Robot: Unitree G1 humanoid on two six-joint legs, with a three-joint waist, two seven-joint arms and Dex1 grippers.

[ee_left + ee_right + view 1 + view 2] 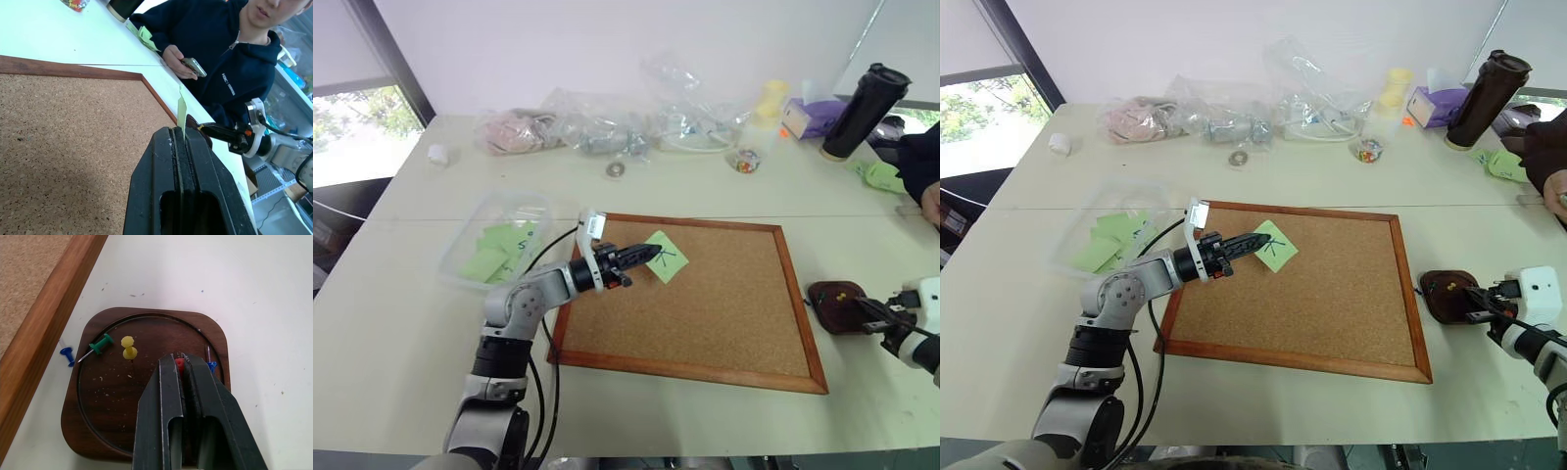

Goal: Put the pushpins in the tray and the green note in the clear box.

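The left pincer (pixel 651 255) is closed on the edge of the green note (pixel 666 257), which it holds above the cork board (pixel 724 304), near the board's far left corner. In the left wrist view the note (pixel 182 110) stands as a thin strip between the two closed fingers. The clear box (pixel 460 250) lies on the counter (pixel 401 323) just beside the left side of the board, with several green papers inside it. The right pincer (pixel 182 363) is over the tray (pixel 98 431), which sits on the counter close to the right side of the board, and its fingers are closed on a red pushpin (pixel 180 364). In the tray lie a yellow pushpin (pixel 128 347) and a green pushpin (pixel 99 345), the green one resting across the rim. One blue pushpin (pixel 66 354) lies on the counter between the tray and the board frame, and another blue pushpin (pixel 211 364) is at the tray's rim beside the right pincer.
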